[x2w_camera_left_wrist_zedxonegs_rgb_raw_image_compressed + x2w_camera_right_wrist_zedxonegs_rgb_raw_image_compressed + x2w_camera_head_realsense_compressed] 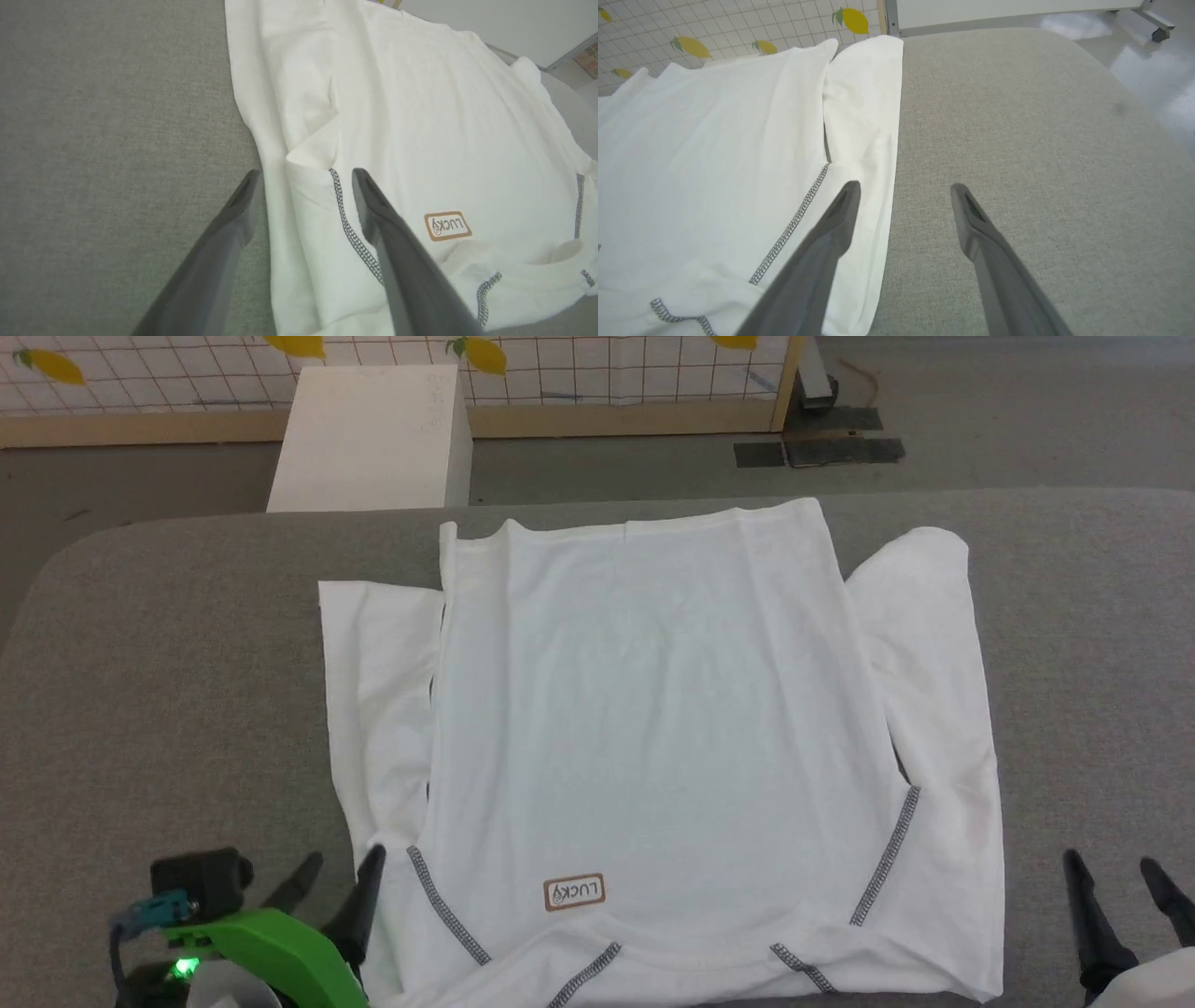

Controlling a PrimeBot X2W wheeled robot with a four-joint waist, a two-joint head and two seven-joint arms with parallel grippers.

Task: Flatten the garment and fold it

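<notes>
Head view: the shirt (653, 709) lies flat at the table's (187, 663) middle. Left gripper (344, 873) and right gripper (1111, 877), wide open and empty, are at the table's near edge. Flattening seems done; next, grasp for folding.

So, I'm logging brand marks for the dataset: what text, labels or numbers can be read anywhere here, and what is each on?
"LUCKY": on the small brown-bordered label near the neck of the white garment.
Faint marks near a top corner of the white box: too faint to read.
Print on the brown carton at the right edge of the left wrist view: too small to read.
</notes>
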